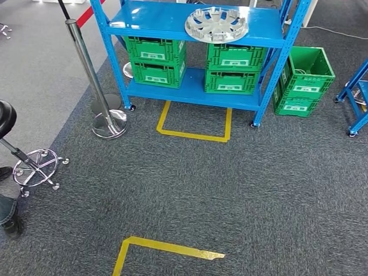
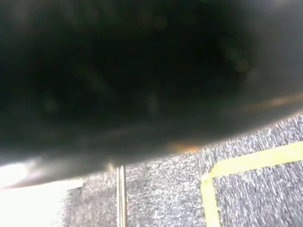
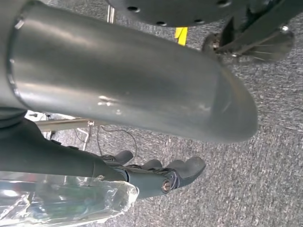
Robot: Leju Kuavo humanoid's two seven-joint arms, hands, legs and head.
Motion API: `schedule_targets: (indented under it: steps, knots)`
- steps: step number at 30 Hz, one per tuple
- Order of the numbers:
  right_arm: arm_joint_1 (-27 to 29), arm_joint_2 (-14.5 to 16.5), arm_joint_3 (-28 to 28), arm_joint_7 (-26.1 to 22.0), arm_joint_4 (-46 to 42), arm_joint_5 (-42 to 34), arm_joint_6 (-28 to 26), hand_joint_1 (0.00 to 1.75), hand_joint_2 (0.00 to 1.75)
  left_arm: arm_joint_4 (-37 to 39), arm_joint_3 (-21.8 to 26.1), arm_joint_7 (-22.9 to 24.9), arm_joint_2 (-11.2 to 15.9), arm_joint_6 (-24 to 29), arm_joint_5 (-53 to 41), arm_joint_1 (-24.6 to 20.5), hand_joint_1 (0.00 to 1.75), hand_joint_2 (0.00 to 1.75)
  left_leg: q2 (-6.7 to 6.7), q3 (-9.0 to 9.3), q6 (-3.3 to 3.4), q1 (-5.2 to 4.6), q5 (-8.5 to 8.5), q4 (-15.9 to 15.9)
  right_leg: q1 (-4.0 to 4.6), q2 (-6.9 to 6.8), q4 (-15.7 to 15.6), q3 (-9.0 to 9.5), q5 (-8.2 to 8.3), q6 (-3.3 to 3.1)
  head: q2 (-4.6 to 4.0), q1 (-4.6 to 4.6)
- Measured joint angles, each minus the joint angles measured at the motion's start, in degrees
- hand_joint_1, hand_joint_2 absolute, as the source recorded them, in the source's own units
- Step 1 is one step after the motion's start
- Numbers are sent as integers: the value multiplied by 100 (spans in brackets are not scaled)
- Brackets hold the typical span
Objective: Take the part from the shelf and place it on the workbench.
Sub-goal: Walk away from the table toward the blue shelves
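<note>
Silver part point(image 1: 216, 24) flat on blue shelf point(image 1: 169, 26), wholly in view. R hand point(image 3: 157, 172) empty, fingers apart; L hand hidden, state unclear.

Ahead of us stands a blue metal shelf rack point(image 1: 191, 95), and on its top shelf, toward the right, lies a silver round wheel cover point(image 1: 216, 24). On its lower shelf sit two stacks of green plastic crates point(image 1: 156, 60), one left and one right point(image 1: 234, 68). On the floor just right of the rack two more green plastic crates stand stacked. Before the rack a yellow tape outline point(image 1: 194, 133) lies on the grey carpet point(image 1: 243, 195). Left of the rack stands a chrome stanchion post point(image 1: 93, 77), and farther left, nearer us, a black stool on a chrome wheeled base point(image 1: 37, 167). Nearest us lies a second yellow tape corner point(image 1: 160, 247).
</note>
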Motion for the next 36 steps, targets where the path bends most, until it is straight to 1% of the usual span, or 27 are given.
schedule_targets:
  steps: [2,3,5,6,8,10,11,13,14,15,17,18,19,20,22,23,24,25,26,28,29,30,31,32,33,35,36]
  knots:
    - [11,0,2,12,2,-2,-3,0,0,-1,0,30,-6,1,0,13,0,0,-12,82,-119,48,-117,80,-62,13,-699,339,362,109,0,10]
    - [8,2,5,14,2,-3,-6,0,0,-1,0,40,0,1,-1,11,0,0,-17,93,-180,60,-195,154,-78,32,-970,496,416,107,0,34]
    - [7,5,10,19,0,-7,-14,0,0,-2,0,57,15,3,-1,1,0,0,-26,95,-266,57,-308,263,-68,63,-1137,632,308,1,1,39]
    - [10,6,12,22,-2,-7,-19,0,0,-2,0,62,16,3,-1,-3,0,0,-32,102,-280,64,-343,287,-59,63,-1121,653,262,-99,2,29]
    - [23,6,15,30,-6,-7,-26,0,0,-2,0,67,10,3,-1,-11,0,0,-20,115,-305,88,-403,360,-41,51,-1098,709,191,-215,2,-16]
    - [25,6,16,27,-11,-3,-34,0,0,-2,-2,70,5,2,-1,-32,0,0,32,-140,-326,95,-565,849,-29,28,-1110,815,111,-289,2,-44]
    - [26,6,16,25,-13,-1,-37,0,0,-2,-3,70,4,1,-1,-40,0,0,56,-412,-326,90,-671,1277,-18,14,-1115,870,58,-312,2,-57]
    - [31,6,15,23,-13,3,-37,0,0,-2,-4,71,4,-4,-1,-22,0,0,66,-1020,-307,77,-768,2064,7,0,-1120,995,-62,-338,2,-62]
    - [37,6,13,23,-13,4,-37,0,0,-2,-4,72,4,-9,-1,-3,0,0,66,-1233,-278,64,-653,2218,18,4,-1123,1065,-132,-346,2,-65]
    - [41,6,11,23,-13,5,-37,0,0,-2,-4,72,4,-13,-1,15,0,0,66,-1343,-237,44,-414,2151,28,9,-1130,1152,-208,-351,2,-64]
    - [44,7,8,22,-13,6,-37,0,0,-2,-4,72,10,-19,-1,38,0,0,67,-1310,-113,-25,230,1568,36,11,-1176,1360,-364,-350,2,-64]
    - [39,9,8,21,-11,7,-36,0,0,-2,-4,72,17,-19,-1,43,0,0,76,-1238,-48,-67,433,1295,45,11,-1221,1472,-430,-333,2,-56]
    - [34,11,8,18,-10,9,-36,0,0,-1,-4,71,28,-19,-1,45,0,0,87,-1160,13,-106,512,1089,48,6,-1286,1565,-474,-309,1,-56]
    - [30,14,8,17,-8,11,-33,0,0,-1,-4,71,39,-17,-1,40,0,0,98,-1084,62,-133,470,958,52,-6,-1357,1665,-486,-278,1,-57]
    - [20,18,10,13,-8,16,-29,0,0,0,-5,67,51,-8,-1,24,0,0,108,-923,101,-138,309,723,61,-31,-1366,1736,-382,-188,1,-67]
    - [11,19,12,11,-8,17,-28,0,0,0,-5,65,52,-2,-1,24,0,0,102,-826,97,-124,258,602,64,-37,-1220,1682,-287,-154,1,-59]
    - [-3,17,13,8,-8,18,-29,0,0,0,-5,63,52,5,-1,31,0,0,96,-725,90,-111,222,507,64,-33,-952,1515,-194,-135,1,-49]
    - [-18,16,14,6,-9,19,-29,0,0,0,-5,62,51,9,-1,37,0,0,85,-622,88,-99,187,434,66,-27,-611,1287,-159,-137,1,-41]
    - [-26,15,15,4,-9,18,-30,0,0,0,-4,61,49,13,-1,44,0,0,80,-527,88,-99,130,394,70,-20,-260,1022,-217,-153,1,-32]
    - [-18,15,17,8,-8,17,-29,0,0,0,-5,61,43,18,-1,45,0,0,60,-332,93,-106,-26,368,84,-15,189,511,-612,-161,2,-26]
    - [-5,15,17,10,-7,16,-29,0,0,0,-6,61,40,21,-1,47,0,0,48,-214,91,-110,-119,366,89,-15,234,325,-813,-147,2,-25]
    - [8,14,16,12,-7,16,-29,0,0,0,-6,61,40,27,0,51,0,0,37,-83,85,-114,-215,366,91,-15,152,201,-902,-127,2,-22]
    - [21,14,14,13,-7,14,-29,0,0,0,-5,61,41,35,-1,54,0,0,31,53,76,-116,-311,367,91,-16,-33,136,-823,-110,2,-21]
    - [35,13,13,14,-6,10,-29,0,0,1,-5,61,42,44,-1,57,0,0,29,182,63,-118,-412,366,92,-18,-303,101,-524,-106,2,-19]
    - [48,12,11,14,-4,5,-29,0,0,4,-4,62,42,54,-1,54,0,0,29,303,46,-120,-517,380,99,-25,-552,85,-112,-129,2,-19]
    - [55,11,12,16,-3,-9,-29,0,0,10,-4,63,40,68,0,41,0,0,26,461,-18,-120,-685,389,129,-29,-831,117,470,-237,2,-16]
    - [48,10,13,17,-6,-16,-30,0,0,14,-5,65,39,73,0,26,0,0,24,515,-59,-117,-720,396,149,-27,-848,163,547,-304,2,-13]
